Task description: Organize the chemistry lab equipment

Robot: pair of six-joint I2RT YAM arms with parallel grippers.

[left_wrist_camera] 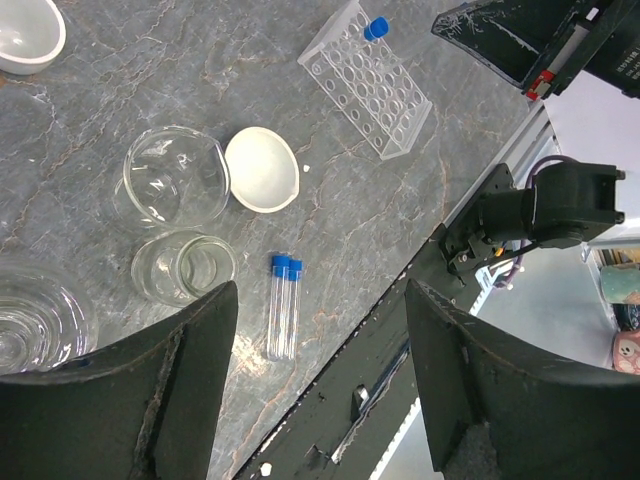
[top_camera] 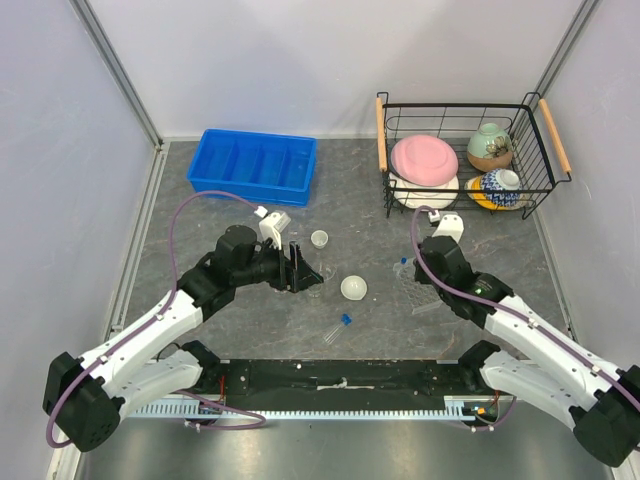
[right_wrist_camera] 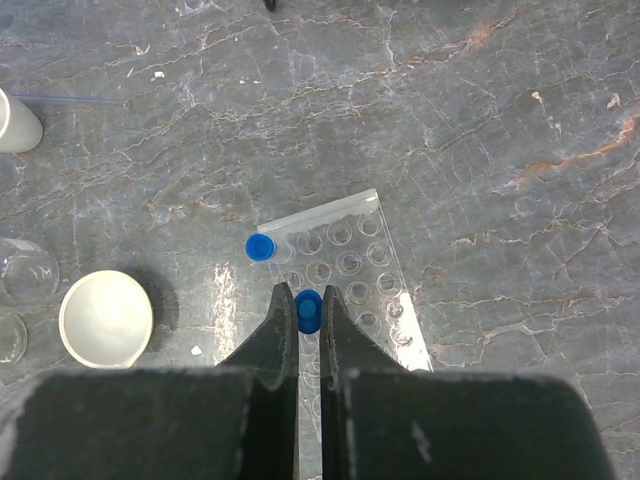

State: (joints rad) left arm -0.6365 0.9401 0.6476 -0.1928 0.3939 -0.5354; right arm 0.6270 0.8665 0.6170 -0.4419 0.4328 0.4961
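A blue-capped clear tube is gripped by the right claw, the clear plastic rack directly beneath; the left claw is seen open.

Grey table: blue tray, wire basket, tube rack, beakers, dishes, loose tubes

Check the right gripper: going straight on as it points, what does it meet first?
The right gripper, shut on a tube, points at the rack. The tube would likely reach the rack first; how far off it is, the picture does not show.
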